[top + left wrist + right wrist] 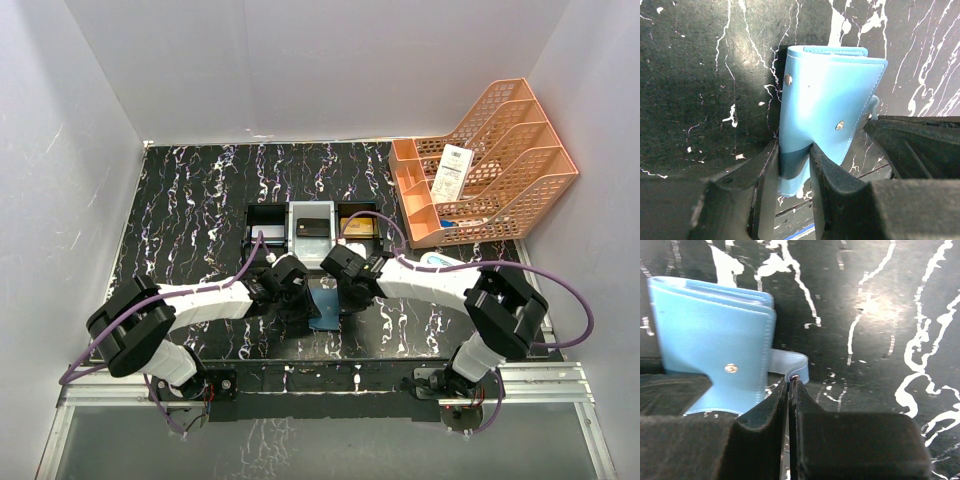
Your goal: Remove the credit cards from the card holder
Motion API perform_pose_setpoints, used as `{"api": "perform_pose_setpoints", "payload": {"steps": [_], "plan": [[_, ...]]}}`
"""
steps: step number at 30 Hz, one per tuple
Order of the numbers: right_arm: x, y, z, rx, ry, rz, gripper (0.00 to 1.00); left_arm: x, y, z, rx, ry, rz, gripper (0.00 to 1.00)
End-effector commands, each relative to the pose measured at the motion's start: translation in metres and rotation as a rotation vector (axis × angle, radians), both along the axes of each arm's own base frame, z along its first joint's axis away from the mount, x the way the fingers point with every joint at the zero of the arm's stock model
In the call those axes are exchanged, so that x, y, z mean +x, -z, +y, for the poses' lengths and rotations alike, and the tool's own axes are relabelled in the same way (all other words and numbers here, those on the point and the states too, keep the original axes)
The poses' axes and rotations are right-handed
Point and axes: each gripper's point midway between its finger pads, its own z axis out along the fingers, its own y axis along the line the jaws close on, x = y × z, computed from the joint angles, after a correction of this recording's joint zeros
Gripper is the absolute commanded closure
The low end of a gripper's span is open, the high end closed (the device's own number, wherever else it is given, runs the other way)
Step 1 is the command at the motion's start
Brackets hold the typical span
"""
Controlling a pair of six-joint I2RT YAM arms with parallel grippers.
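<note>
The teal-blue card holder (326, 306) sits folded on the black marbled table between my two grippers. In the left wrist view the card holder (825, 95) has two metal snaps, and my left gripper (795, 155) is shut on its near edge. In the right wrist view my right gripper (790, 382) is shut on the snap tab (790, 365) that sticks out of the card holder (710, 330). In the top view the left gripper (300, 300) and right gripper (350, 294) flank it. A black card (313, 227) and a gold card (358, 228) lie in the tray. No card shows inside the card holder.
The black-and-white three-compartment tray (297, 214) stands just behind the grippers. An orange desk organizer (500, 160) holding a white barcoded slip (452, 172) stands at the back right. A white-and-light-blue oval case (441, 260) lies beside the right arm. White walls close in on three sides.
</note>
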Motion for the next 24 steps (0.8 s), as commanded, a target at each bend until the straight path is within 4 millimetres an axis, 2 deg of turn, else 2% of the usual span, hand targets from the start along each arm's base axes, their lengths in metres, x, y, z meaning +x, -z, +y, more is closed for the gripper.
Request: {"api": "perform_pose_setpoints", "payload": {"steps": [1,4,8,13,18,24], "plan": [[-0.003,0.003,-0.040,-0.130,0.038,-0.005,1.00,-0.025,0.045,0.086,0.368,-0.057,0.079,1.00],[0.001,-0.004,-0.037,-0.092,0.038,-0.020,1.00,-0.022,0.041,0.079,0.335,-0.028,0.059,1.00],[0.005,-0.010,-0.033,-0.044,0.044,-0.026,0.88,-0.017,0.031,0.069,0.297,0.009,0.027,1.00],[0.006,-0.008,-0.010,0.120,0.038,0.015,0.79,-0.014,0.023,0.062,0.269,0.051,0.002,0.97],[0.012,-0.019,0.005,0.232,0.044,-0.006,0.68,-0.015,0.021,0.062,0.270,0.056,0.009,0.96],[0.014,-0.011,0.010,0.257,0.034,0.009,0.69,-0.017,0.022,0.060,0.263,0.062,0.019,0.95]]}}
